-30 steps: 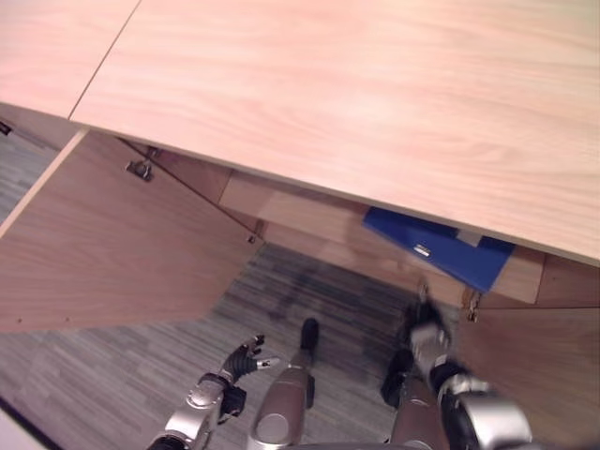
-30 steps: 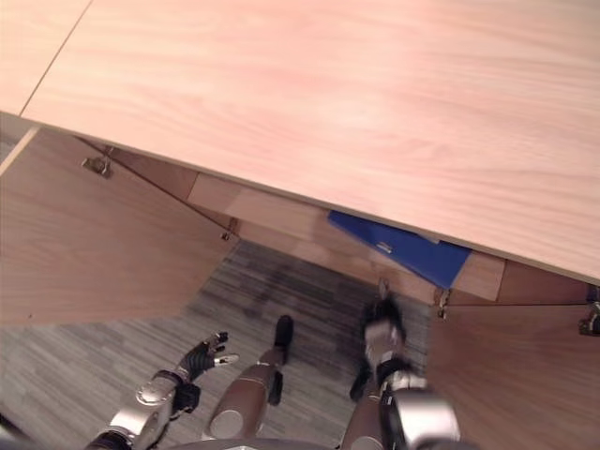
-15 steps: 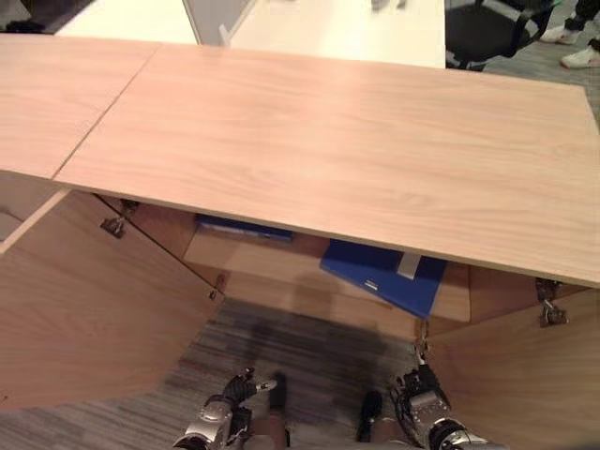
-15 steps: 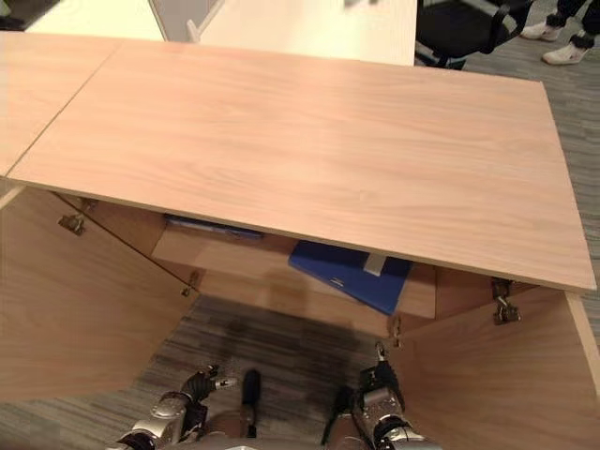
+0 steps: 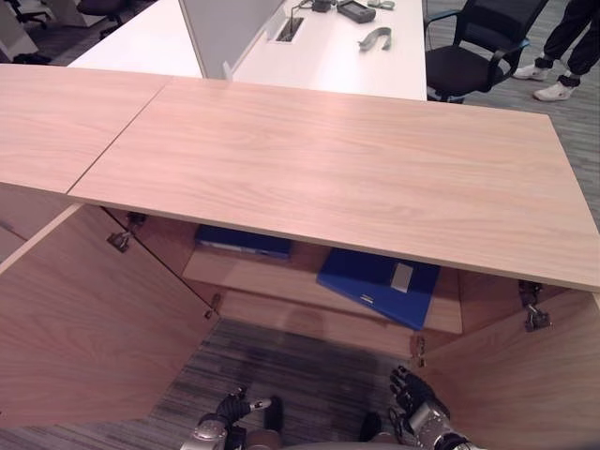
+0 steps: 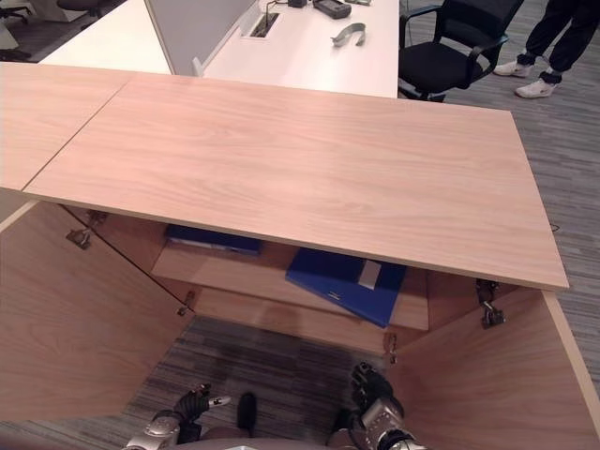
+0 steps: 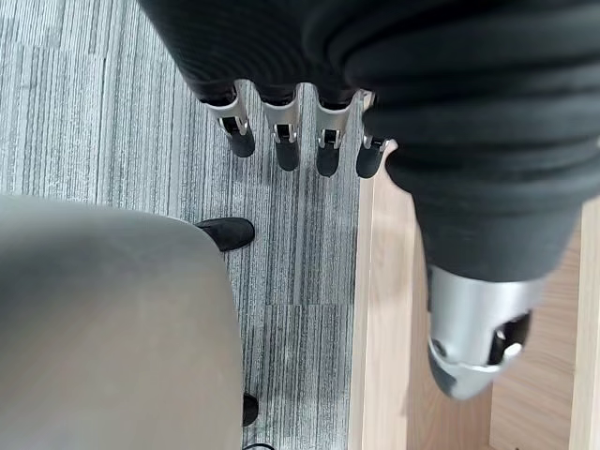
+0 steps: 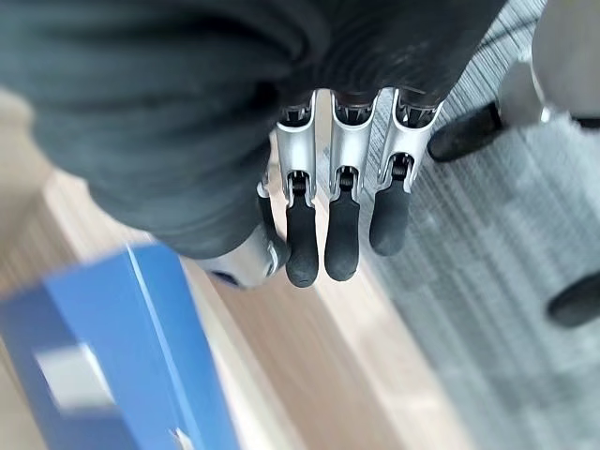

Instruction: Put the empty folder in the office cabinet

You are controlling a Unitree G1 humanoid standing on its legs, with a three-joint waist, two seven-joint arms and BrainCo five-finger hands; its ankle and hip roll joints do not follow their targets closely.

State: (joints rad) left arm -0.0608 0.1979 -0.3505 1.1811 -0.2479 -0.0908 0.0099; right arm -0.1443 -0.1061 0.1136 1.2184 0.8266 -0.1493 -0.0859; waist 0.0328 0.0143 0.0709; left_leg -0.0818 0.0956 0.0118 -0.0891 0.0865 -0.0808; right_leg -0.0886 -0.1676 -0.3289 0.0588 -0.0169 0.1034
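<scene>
A blue folder [image 5: 380, 286] lies flat and slightly askew on the right half of the open cabinet's shelf [image 5: 309, 291]; it also shows in the right wrist view as the blue folder [image 8: 103, 356]. My right hand [image 5: 410, 389] hangs low in front of the shelf, apart from the folder, fingers [image 8: 337, 216] partly curled and empty. By the left door, low over the carpet, my left hand [image 5: 228, 410] is open, its fingers [image 7: 281, 141] holding nothing.
A second blue folder [image 5: 244, 241] lies at the shelf's left. Both cabinet doors stand open: the left door [image 5: 84, 319] and the right door [image 5: 525, 384]. Beyond the wooden cabinet top [image 5: 328, 159] are a white desk [image 5: 309, 47], a black chair [image 5: 478, 47] and a person's legs [image 5: 567, 42].
The whole picture has shifted: the camera has drawn back and up, so more of the cabinet shows. Both hands sit lower in view. The blue folder stays on the shelf.
</scene>
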